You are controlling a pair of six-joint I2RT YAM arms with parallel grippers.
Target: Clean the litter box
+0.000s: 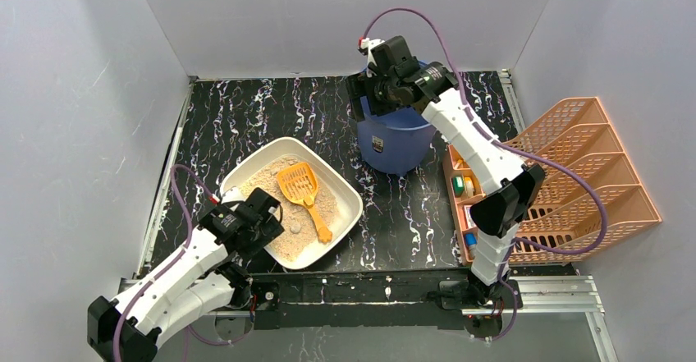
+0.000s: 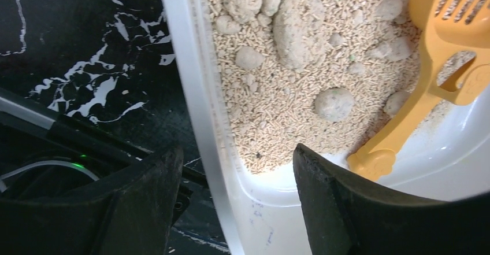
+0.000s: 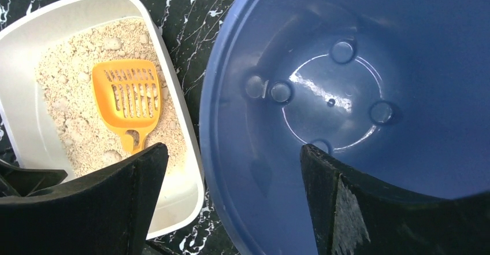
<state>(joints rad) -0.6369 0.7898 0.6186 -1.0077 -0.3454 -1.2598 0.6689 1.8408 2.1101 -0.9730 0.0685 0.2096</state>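
L gripper (image 2: 237, 156) straddles the near-left rim of the litter box (image 1: 345, 199), one finger outside over the black marbled table (image 1: 246, 116), the other inside above the litter. Jaws apart, gripping nothing. L arm lies low, forearm angled up from the near-left corner.

The box sits cornerwise at the table's near left. An orange scoop (image 1: 300, 186) lies among clumps (image 2: 297, 26).

Bare tabletop separates the box from the blue bucket (image 1: 394, 148) at far centre.

R arm stretches long, wrist bent down. R gripper (image 3: 234, 151) hangs wide open astride the bucket's box-side rim.

A pink rack (image 1: 591, 181) crowds the right edge. Grey walls close three sides.
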